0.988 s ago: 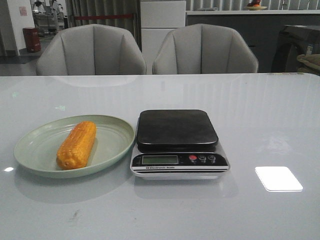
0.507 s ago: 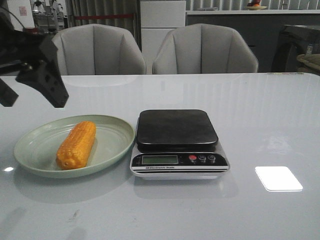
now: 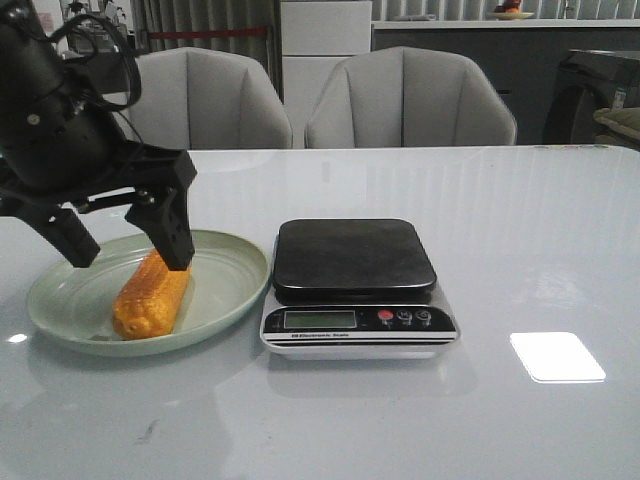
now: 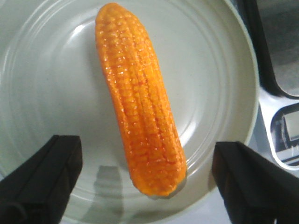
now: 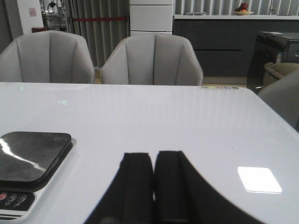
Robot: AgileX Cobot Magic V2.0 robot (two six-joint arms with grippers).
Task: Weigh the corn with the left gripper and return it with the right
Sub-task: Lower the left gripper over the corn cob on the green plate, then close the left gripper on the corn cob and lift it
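Note:
An orange-yellow corn (image 3: 152, 295) lies lengthwise in a pale green plate (image 3: 225, 265) left of the scale (image 3: 355, 285). It also shows in the left wrist view (image 4: 140, 102) on the plate (image 4: 56, 70). My left gripper (image 3: 128, 252) is open just above the corn's far half, one jaw on each side, not touching it; in its wrist view (image 4: 147, 179) the jaws straddle the cob's blunt end. My right gripper (image 5: 153, 161) is shut and empty, high over the bare table right of the scale (image 5: 30, 161). It is out of the front view.
The scale has a black platform, a display (image 3: 319, 319) and buttons (image 3: 404, 317) on its front. Two grey chairs (image 3: 405, 100) stand behind the table's far edge. A bright light patch (image 3: 557, 357) lies on the glossy white table at the right.
My left arm has come in from the left and moved down over the plate; its open jaws now straddle the corn. The corn, plate and scale have not moved.

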